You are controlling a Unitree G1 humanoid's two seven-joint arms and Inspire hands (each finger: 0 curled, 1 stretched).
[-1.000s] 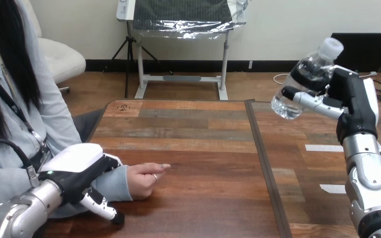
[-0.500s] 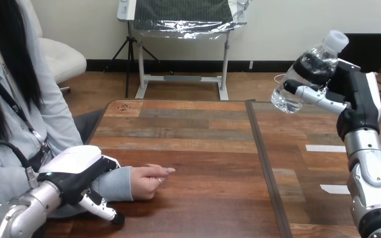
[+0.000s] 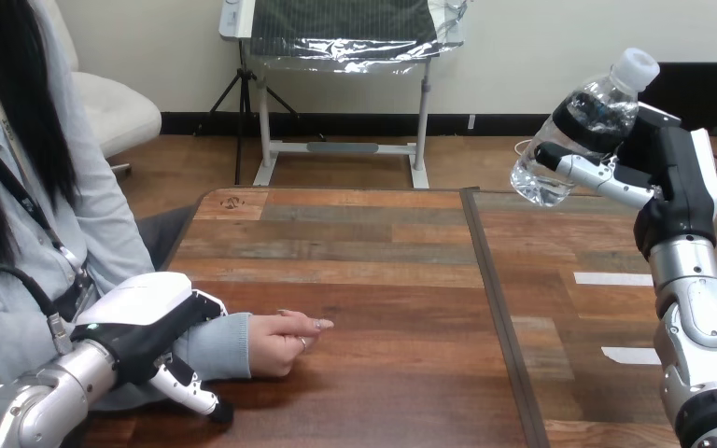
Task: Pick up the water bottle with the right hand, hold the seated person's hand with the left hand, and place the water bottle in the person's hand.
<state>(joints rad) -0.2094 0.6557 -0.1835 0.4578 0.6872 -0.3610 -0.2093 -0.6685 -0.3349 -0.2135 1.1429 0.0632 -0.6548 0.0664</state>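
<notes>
Item: water bottle [image 3: 590, 105], clear, white cap, partly filled. Location: lifted well above the bench [image 3: 383, 252] at its far right, tilted with the cap up and away from me. Holder: my right hand [image 3: 665, 166], its fingers [image 3: 597, 177] wrapped round the bottle's middle in a firm clasp, with the silver forearm rising below it. Status of step one, picking up the bottle: done, by my reading. Next entry: the person's hand [image 3: 285, 341], resting on the bench at the near left, loosely curled with the fingertips pointing right, holding nothing, well apart from the bottle. Over its sleeved wrist [image 3: 219, 341] lies my left hand [image 3: 145, 322], white shell uppermost, fingers draped across the top of the sleeve and the thumb down its near side, so I log this as a clasp still closing on the wrist, not on the hand itself. Status of step two: under way, not yet in place. Outstanding: the rest of that clasp, the carry leftward and down across the bench, and setting the bottle into the person's hand, which I judge must open or turn up to take it. Overall: one of three steps done, the second under way, delivery not yet done.
</notes>
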